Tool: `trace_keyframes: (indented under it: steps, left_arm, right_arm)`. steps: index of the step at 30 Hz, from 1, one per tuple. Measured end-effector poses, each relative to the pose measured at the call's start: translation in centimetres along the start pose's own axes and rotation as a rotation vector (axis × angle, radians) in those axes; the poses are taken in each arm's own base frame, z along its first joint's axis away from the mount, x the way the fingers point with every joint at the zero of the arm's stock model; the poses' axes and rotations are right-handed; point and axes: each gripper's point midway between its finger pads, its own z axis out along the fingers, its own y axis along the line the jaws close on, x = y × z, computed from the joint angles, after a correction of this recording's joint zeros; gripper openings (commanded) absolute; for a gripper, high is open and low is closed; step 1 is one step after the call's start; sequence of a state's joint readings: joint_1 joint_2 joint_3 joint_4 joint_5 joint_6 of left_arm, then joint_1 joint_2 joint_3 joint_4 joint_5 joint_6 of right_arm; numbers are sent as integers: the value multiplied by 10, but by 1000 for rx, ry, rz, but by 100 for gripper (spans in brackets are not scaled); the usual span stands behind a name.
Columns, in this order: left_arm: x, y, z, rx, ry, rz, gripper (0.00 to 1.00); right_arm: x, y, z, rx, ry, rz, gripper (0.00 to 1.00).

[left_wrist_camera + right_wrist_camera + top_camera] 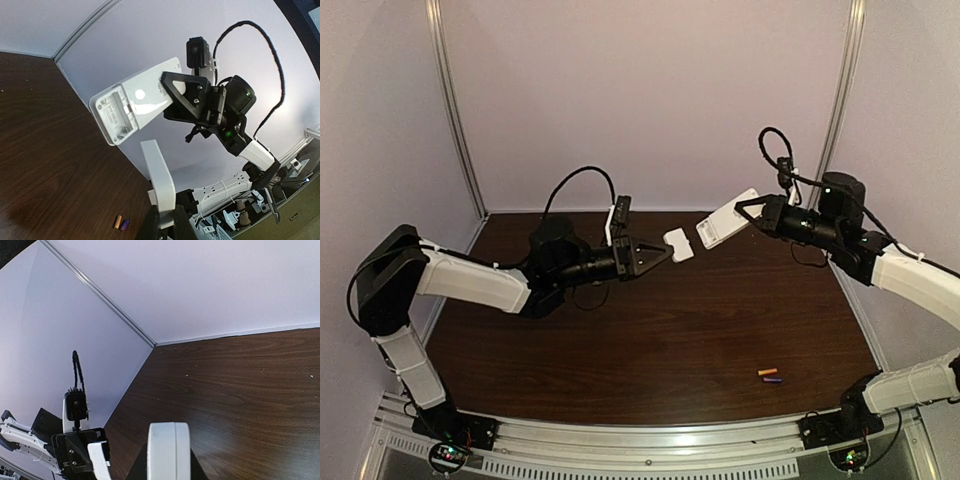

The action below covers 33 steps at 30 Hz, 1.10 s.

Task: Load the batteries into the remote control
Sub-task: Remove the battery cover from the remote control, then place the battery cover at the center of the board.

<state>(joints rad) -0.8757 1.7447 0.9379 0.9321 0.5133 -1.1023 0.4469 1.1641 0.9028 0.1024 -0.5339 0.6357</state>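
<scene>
Above the table [620, 340], two arms hold the pieces of an opened remote [723, 222] in mid-air. The right gripper [745, 212] is clamped on the remote's far end, and the left gripper [665, 248] pinches the plain white cover [678, 244] just beside it, the two parts close but apart. In the left wrist view the remote's back is turned toward that camera, its battery compartment [116, 116] open and empty.

The batteries lie on the table well below and apart from the remote, toward the near right side. The orange one [767, 372] and the purple one [772, 380] lie side by side, close enough that it cannot be told whether they touch.

The cover appears to be off and the loading itself not begun. The next move likely calls for freeing a hand — setting the cover down on bare wood — and then going for one battery while the remote is kept steady with its compartment reachable.

Nothing else lies on the table, and the walls stand well back. The obstacle is that both grippers are occupied. The batteries are also tiny and lie so close that a grab at one could nudge or roll the other.
</scene>
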Motion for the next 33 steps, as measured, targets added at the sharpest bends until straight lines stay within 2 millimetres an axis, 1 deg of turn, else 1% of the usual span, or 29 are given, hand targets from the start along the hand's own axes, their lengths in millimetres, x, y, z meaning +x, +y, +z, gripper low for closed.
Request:
trace_keyframes:
  steps: [2, 3, 7, 10, 13, 15, 19, 21, 23, 25, 28, 31, 33]
  left_arm:
    - [-3, -4, -3, 13, -9, 11, 0]
    - [-4, -7, -4, 21, -12, 18, 0]
    - [-8, -16, -7, 48, -22, 40, 0]
    - [-11, -16, -15, 34, -22, 68, 0]
    - [-15, -11, -21, -22, -14, 121, 0]
    - [-18, -3, -24, -112, 6, 174, 0]
    - [-35, 17, -30, -350, 41, 297, 0]
    - [-38, 31, -41, -476, 70, 348, 0]
    - [-35, 50, -54, -605, 121, 383, 0]
    - [-25, 70, -69, -711, 185, 400, 0]
    - [-2, 102, -93, -865, 321, 409, 0]
    - [23, 130, -106, -970, 466, 412, 0]
    - [40, 145, -112, -1012, 553, 413, 0]
  right_arm:
    - [-10, -16, -8, 39, -35, 15, 0]
    - [-11, -21, -10, 50, -44, 26, 0]
    - [-9, -34, -15, 64, -47, 66, 0]
    - [-10, -37, -18, 66, -46, 72, 0]
    - [-15, -35, -25, 62, -58, 66, 0]
    - [-18, -32, -30, 56, -65, 58, 0]
    - [-18, -29, -36, 49, -59, 42, 0]
    - [-16, -30, -38, 53, -48, 43, 0]
    - [-13, -33, -40, 58, -39, 48, 0]
    - [-9, -37, -42, 66, -26, 54, 0]
    - [-2, -40, -43, 72, -2, 59, 0]
    - [5, -43, -43, 78, 23, 70, 0]
    - [11, -45, -44, 83, 44, 78, 0]
